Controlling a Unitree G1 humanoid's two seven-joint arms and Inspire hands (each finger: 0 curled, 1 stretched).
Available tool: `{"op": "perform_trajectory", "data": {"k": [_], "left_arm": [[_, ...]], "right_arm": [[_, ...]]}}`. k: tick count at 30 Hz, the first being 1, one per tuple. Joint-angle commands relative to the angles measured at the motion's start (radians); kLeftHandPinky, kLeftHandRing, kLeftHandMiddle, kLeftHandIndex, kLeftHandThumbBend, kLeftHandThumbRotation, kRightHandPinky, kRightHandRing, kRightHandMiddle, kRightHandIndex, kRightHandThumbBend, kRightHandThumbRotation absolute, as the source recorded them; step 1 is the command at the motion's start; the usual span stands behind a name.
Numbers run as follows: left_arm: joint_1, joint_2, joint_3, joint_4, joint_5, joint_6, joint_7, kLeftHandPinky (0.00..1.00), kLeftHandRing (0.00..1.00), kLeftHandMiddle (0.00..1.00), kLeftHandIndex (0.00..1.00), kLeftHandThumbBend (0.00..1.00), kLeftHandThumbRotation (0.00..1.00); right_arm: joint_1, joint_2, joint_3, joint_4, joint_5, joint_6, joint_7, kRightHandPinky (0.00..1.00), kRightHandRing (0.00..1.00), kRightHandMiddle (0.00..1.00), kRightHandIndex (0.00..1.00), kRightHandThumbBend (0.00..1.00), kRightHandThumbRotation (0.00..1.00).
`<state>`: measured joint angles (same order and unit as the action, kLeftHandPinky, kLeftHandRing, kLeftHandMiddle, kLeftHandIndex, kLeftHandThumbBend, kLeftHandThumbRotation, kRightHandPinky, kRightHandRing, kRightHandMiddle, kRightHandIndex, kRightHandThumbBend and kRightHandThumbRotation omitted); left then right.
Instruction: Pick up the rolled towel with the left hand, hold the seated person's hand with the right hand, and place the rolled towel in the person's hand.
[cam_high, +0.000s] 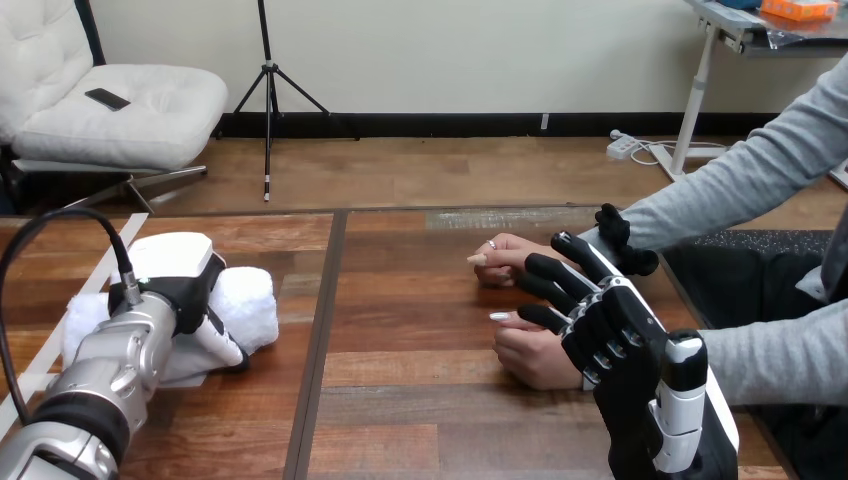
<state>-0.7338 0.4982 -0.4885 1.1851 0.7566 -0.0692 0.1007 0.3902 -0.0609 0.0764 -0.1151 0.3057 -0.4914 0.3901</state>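
Beneath the left hand lies the rolled towel, fingers closing round it.

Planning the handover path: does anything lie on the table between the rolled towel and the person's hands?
Nothing visible does: only bare table separates the rolled towel, with the left hand closing on it, from the person's hands.

Soft, even light is falling across the worktop, which is giving off a pale sheen toward 12 o'clock. The rolled towel at 9 o'clock is glowing bright white. The person's hands are casting only faint, soft-edged shadows beneath them.
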Motion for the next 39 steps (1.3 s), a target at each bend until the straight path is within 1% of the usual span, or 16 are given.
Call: {"op": "perform_trajectory", "data": {"k": [1, 6, 9, 14, 17, 20, 35, 39], "left_arm": [[-0.063, -0.009, 0.018, -0.034, -0.024, 0.003, -0.007, 0.32, 0.42, 0.51, 0.56, 0.80, 0.00], [-0.063, -0.007, 0.027, -0.044, -0.047, 0.005, -0.019, 0.30, 0.39, 0.46, 0.51, 0.76, 0.00], [-0.063, -0.005, 0.025, -0.045, -0.052, 0.005, -0.023, 0.30, 0.39, 0.45, 0.49, 0.76, 0.00], [-0.063, -0.005, 0.027, -0.045, -0.058, 0.009, -0.027, 0.32, 0.40, 0.46, 0.46, 0.76, 0.00], [-0.064, -0.007, 0.035, -0.047, -0.070, 0.017, -0.042, 0.34, 0.42, 0.47, 0.45, 0.76, 0.00], [-0.059, -0.006, 0.041, -0.058, -0.077, 0.016, -0.045, 0.35, 0.43, 0.48, 0.45, 0.76, 0.00], [-0.044, 0.008, 0.052, -0.070, -0.097, -0.020, -0.032, 0.35, 0.42, 0.48, 0.46, 0.74, 0.00], [-0.034, 0.011, 0.061, -0.072, -0.105, -0.042, -0.009, 0.35, 0.42, 0.48, 0.46, 0.74, 0.00]], "right_arm": [[-0.034, 0.003, -0.004, -0.045, 0.013, -0.019, 0.007, 0.84, 0.87, 0.86, 0.89, 0.89, 1.00], [-0.036, 0.004, -0.003, -0.044, 0.010, -0.016, 0.002, 0.86, 0.87, 0.86, 0.89, 0.89, 1.00], [-0.038, 0.006, -0.003, -0.042, 0.007, -0.017, 0.000, 0.86, 0.87, 0.86, 0.88, 0.90, 1.00], [-0.041, 0.008, -0.003, -0.040, 0.001, -0.019, -0.005, 0.87, 0.86, 0.85, 0.88, 0.89, 1.00], [-0.042, 0.007, -0.003, -0.040, 0.001, -0.019, -0.004, 0.87, 0.86, 0.85, 0.88, 0.89, 1.00], [-0.042, 0.007, -0.003, -0.041, 0.001, -0.017, -0.005, 0.87, 0.86, 0.85, 0.88, 0.89, 1.00], [-0.049, 0.009, -0.003, -0.034, -0.002, -0.019, -0.007, 0.87, 0.86, 0.85, 0.88, 0.89, 1.00], [-0.050, 0.009, -0.003, -0.032, -0.008, -0.020, -0.009, 0.86, 0.85, 0.85, 0.88, 0.89, 1.00]]}}
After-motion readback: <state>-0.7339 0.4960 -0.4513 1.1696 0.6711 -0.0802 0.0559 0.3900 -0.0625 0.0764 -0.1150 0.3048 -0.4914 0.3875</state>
